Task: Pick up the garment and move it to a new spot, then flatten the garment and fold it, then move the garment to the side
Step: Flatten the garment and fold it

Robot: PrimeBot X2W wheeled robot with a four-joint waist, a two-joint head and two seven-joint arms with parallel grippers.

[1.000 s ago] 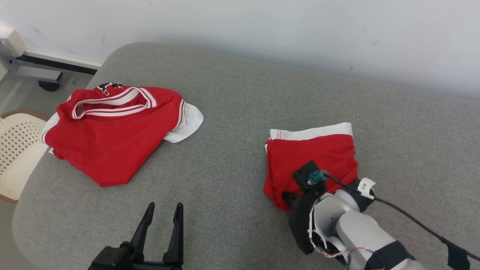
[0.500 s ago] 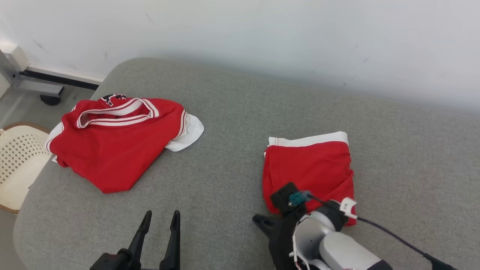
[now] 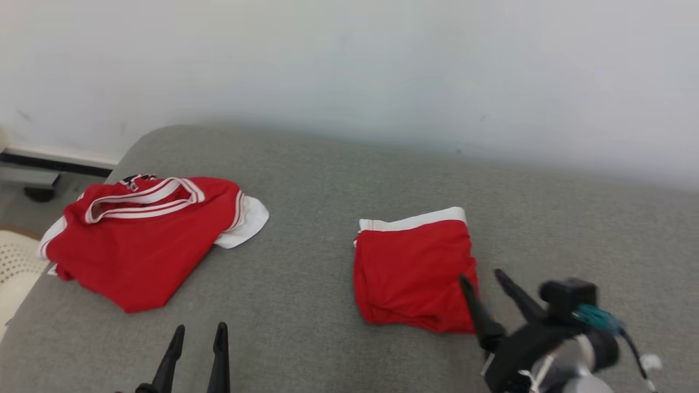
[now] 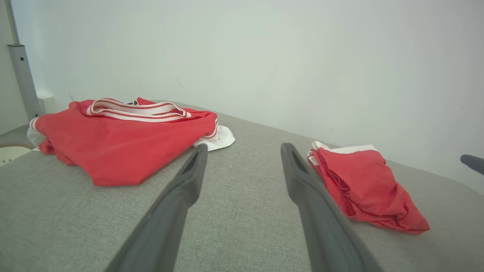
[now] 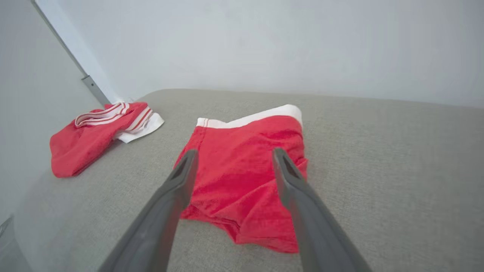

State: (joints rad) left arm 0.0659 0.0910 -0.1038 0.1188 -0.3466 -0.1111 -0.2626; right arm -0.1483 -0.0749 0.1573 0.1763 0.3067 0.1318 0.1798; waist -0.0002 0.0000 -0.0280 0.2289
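Right gripper (image 3: 480,275) has backed off the folded red garment (image 3: 409,273), now sitting released at its right edge on the grey cushion (image 3: 327,180). Left wrist: left gripper (image 4: 244,146) spread wide, holding nothing. Right wrist: garment lies just past the parted fingers.

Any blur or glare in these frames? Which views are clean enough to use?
Head view: motion-soft all over, right gripper smeared, folded garment outline readable. Left wrist view: grey cushion weave crisp, left gripper soft close to the lens. Right wrist view: sharpest on the folded garment, light flat and diffuse, no glare, only faint shadow under the cloth.
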